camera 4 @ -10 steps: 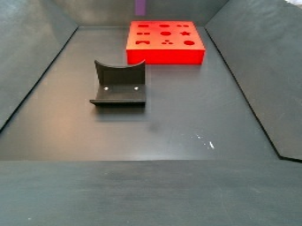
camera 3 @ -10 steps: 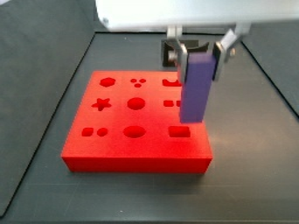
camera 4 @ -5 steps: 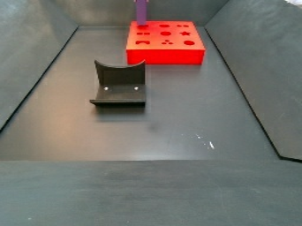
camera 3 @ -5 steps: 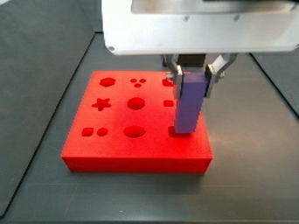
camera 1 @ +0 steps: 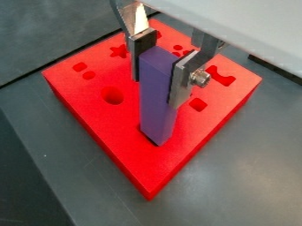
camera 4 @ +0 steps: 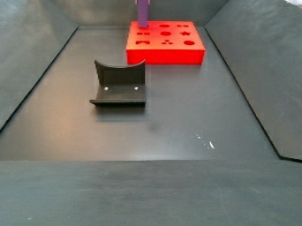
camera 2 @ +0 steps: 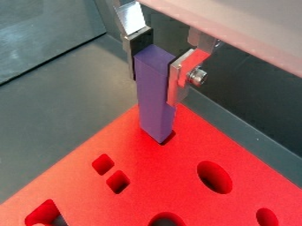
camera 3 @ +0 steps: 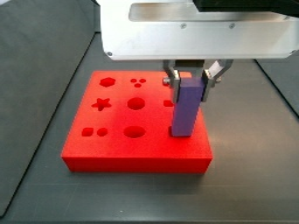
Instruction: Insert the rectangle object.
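Note:
The purple rectangle object (camera 3: 184, 107) stands upright with its lower end just over a hole of the red board (camera 3: 117, 131), near the board's front corner. It also shows in both wrist views (camera 1: 157, 97) (camera 2: 156, 97). My gripper (camera 1: 165, 55) is shut on the block's upper end, one silver finger (camera 1: 186, 78) on each side. In a side view (camera 4: 141, 11) only the purple block's lower part shows above the red board (camera 4: 165, 46); the gripper is out of frame there.
The red board has several other shaped holes, among them a star (camera 3: 101, 104) and a round one (camera 3: 135, 132). The dark fixture (camera 4: 118, 85) stands on the dark floor well away from the board. Dark walls bound the floor.
The gripper has carried the purple block left and down over the board; its lower end now is just over the hole. The grip has not changed.

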